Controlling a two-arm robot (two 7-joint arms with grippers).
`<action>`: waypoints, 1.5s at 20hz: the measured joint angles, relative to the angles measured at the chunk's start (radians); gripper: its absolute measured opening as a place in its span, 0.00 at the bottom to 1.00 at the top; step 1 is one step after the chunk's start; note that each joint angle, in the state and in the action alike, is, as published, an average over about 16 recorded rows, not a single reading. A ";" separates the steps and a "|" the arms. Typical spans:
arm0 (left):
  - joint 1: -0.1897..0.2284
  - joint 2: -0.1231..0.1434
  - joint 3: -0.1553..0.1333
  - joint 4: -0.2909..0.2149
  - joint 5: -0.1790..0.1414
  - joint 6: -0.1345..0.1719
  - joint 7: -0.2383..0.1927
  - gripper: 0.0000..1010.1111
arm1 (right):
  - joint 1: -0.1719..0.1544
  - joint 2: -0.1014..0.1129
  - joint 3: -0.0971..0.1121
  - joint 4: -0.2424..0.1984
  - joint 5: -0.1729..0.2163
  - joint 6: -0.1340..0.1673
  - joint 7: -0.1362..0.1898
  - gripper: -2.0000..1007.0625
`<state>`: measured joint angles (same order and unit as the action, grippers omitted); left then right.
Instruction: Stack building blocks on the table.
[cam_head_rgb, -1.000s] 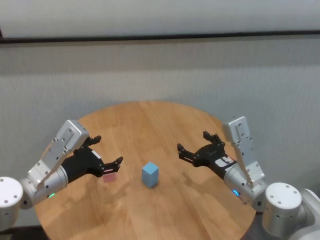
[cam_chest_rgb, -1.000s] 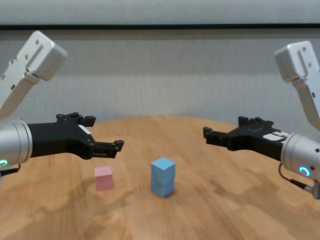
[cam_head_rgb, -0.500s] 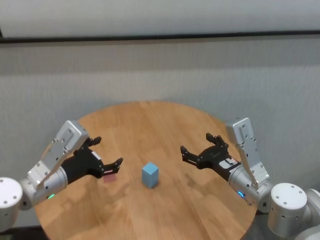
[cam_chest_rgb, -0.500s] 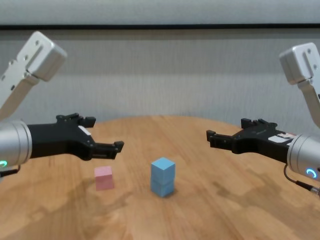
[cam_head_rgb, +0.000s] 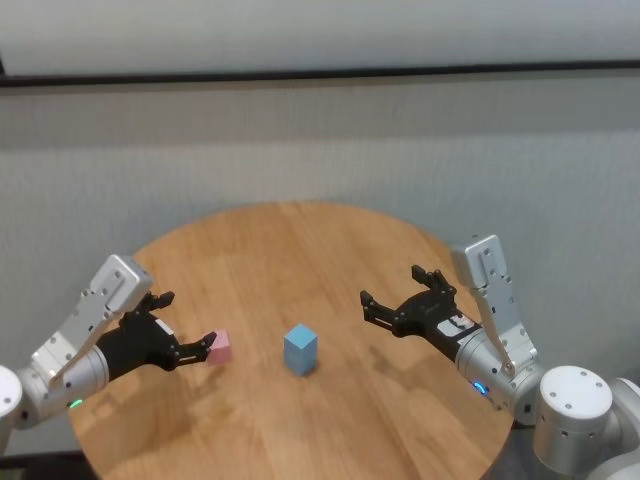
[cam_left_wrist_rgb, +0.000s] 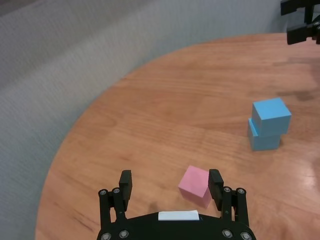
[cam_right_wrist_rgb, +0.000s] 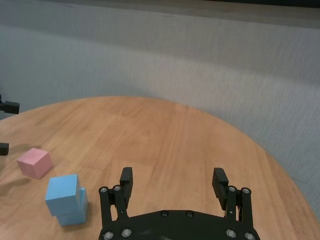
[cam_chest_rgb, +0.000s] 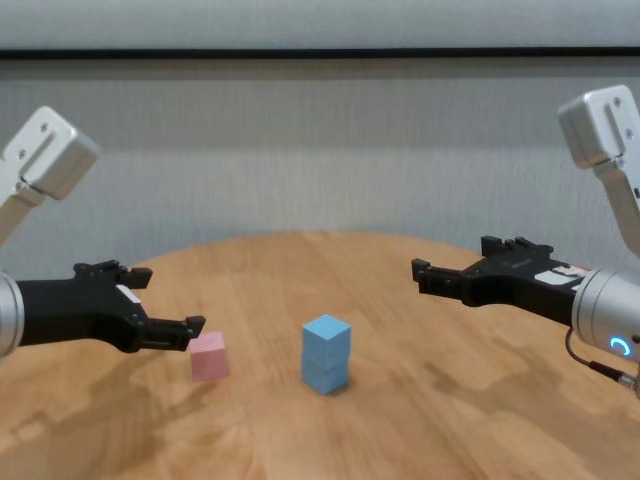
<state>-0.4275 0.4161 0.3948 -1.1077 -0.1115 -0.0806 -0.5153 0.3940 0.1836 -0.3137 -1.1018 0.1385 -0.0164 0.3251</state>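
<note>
1. We note the left gripper (cam_head_rgb: 184, 325) low over the near-left part of the table (cam_head_rgb: 300, 240), fingers spread wide apart and holding nothing.
2. In the left wrist view the pink block (cam_left_wrist_rgb: 196, 185) sits on the wood just ahead of the left gripper (cam_left_wrist_rgb: 171, 184), partly between the 2 fingertips (cam_left_wrist_rgb: 125, 180); we cannot tell whether one finger touches it.
3. In the chest view the pink block (cam_chest_rgb: 209, 356) rests flat on the table (cam_chest_rgb: 400, 420), just beyond the tip of the left gripper (cam_chest_rgb: 150, 312).
4. Just to the right of the pink block (cam_head_rgb: 220, 348), and apart from it, stand the 2 blue blocks (cam_head_rgb: 300, 350), one on top of the other near the table's middle.
5. The chest view shows the blue stack (cam_chest_rgb: 326, 353) with the top cube turned slightly against the bottom one.
6. The right gripper (cam_head_rgb: 398, 297) hangs above the right side of the table, well apart from the stack, fingers wide apart and empty.
7. The right wrist view confirms the gap between its fingers (cam_right_wrist_rgb: 126, 180), with both the stack (cam_right_wrist_rgb: 66, 199) and the pink block (cam_right_wrist_rgb: 34, 162) farther off.
</note>
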 joint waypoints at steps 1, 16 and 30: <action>-0.003 -0.001 0.000 0.011 -0.002 -0.001 -0.004 0.99 | 0.000 0.000 0.000 0.000 0.000 0.000 0.000 0.99; -0.066 -0.045 0.010 0.171 -0.045 -0.027 -0.055 0.99 | 0.001 -0.004 0.002 0.003 0.001 -0.003 -0.003 0.99; -0.066 -0.054 0.033 0.177 -0.056 -0.031 -0.074 0.99 | 0.001 -0.005 0.002 0.004 0.002 -0.004 -0.003 0.99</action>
<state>-0.4931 0.3618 0.4277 -0.9309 -0.1670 -0.1115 -0.5898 0.3952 0.1791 -0.3116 -1.0974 0.1406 -0.0202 0.3218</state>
